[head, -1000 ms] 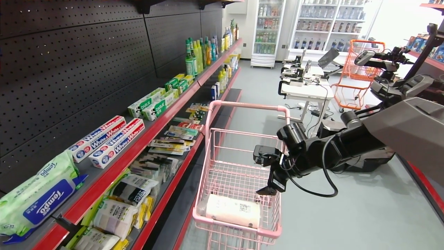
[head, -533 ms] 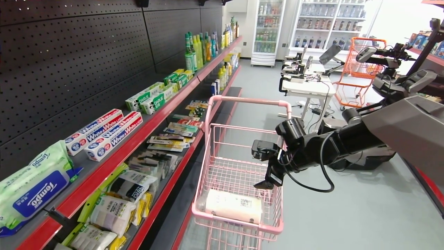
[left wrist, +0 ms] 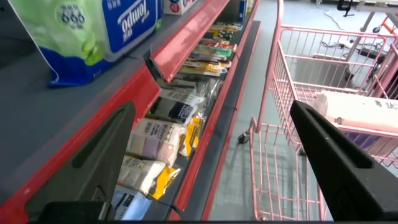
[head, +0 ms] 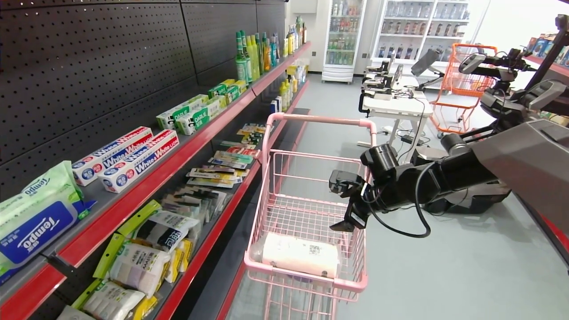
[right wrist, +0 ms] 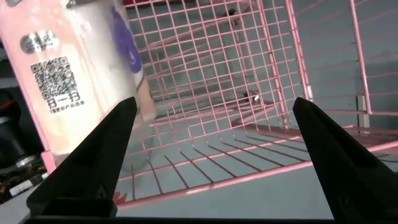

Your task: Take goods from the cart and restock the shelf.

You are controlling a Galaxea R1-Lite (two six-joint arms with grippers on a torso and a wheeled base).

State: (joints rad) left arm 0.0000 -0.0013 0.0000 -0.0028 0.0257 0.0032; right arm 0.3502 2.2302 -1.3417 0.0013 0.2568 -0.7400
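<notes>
The left gripper (left wrist: 211, 106), fingers (left wrist: 93, 162) wide apart, faces the red-edged shelf (left wrist: 180, 53), where a green-and-blue tissue pack (left wrist: 93, 28) lies. Beside the shelf, the pink cart (left wrist: 267, 81) holds a white roll pack (left wrist: 364, 112).

The cart (head: 326, 120) is showing a pink wire grid, the roll pack (head: 300, 261) is looking white with a black code square, and the shelf (head: 133, 200) is showing red edges below a black hole-dotted pegboard (head: 111, 58).

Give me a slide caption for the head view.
Right gripper open over the pink cart holding a white pack, beside the shelf.
</notes>
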